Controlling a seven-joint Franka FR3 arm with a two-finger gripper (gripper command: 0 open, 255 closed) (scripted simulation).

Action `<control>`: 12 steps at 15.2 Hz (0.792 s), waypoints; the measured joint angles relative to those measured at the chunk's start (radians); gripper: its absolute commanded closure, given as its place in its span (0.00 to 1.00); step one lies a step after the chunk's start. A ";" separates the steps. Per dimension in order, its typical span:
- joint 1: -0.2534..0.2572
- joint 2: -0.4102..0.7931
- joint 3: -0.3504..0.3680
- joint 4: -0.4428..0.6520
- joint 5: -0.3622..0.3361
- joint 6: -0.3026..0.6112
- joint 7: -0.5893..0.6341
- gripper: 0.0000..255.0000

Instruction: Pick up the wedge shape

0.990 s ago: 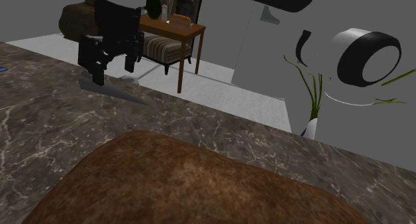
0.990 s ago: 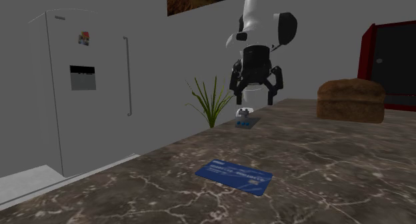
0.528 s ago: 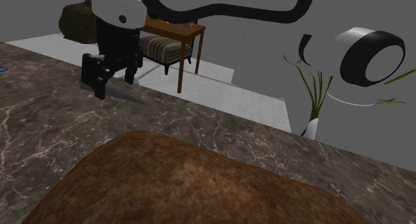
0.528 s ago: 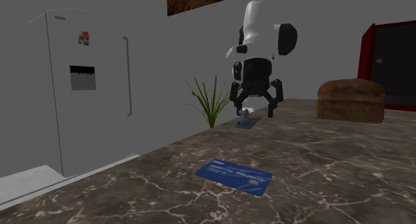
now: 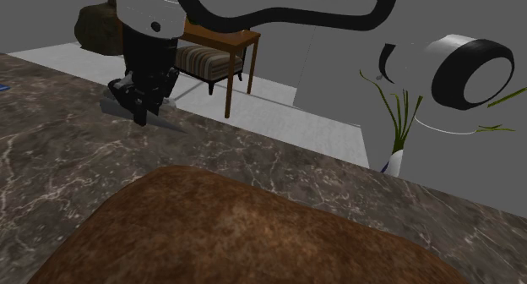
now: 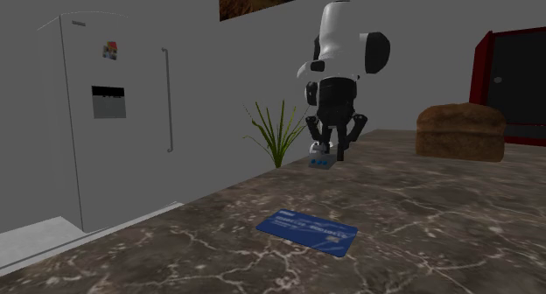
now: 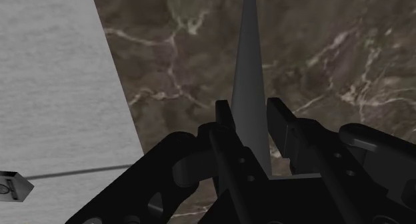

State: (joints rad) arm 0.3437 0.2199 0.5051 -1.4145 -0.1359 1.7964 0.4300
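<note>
The dark marbled surface spreads beneath the end effector. A brown loaf sits well apart from it. The end effector is closed on the grey wedge, which lies on the surface between its fingers, thin tip reaching past them.

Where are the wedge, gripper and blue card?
wedge (image 7: 249, 69): wrist view, middle of its grey face.
gripper (image 7: 250, 113): wrist view, midway between its fingertips.
blue card (image 6: 308, 231): second exterior view, centre of its top.
</note>
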 measured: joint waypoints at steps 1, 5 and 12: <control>0.000 0.000 0.000 0.000 0.000 0.000 0.000 1.00; 0.003 0.008 0.000 0.028 -0.003 -0.021 0.000 1.00; 0.023 0.039 0.003 0.162 -0.020 -0.127 0.003 1.00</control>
State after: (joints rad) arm 0.3670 0.2591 0.5086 -1.2530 -0.1561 1.6694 0.4331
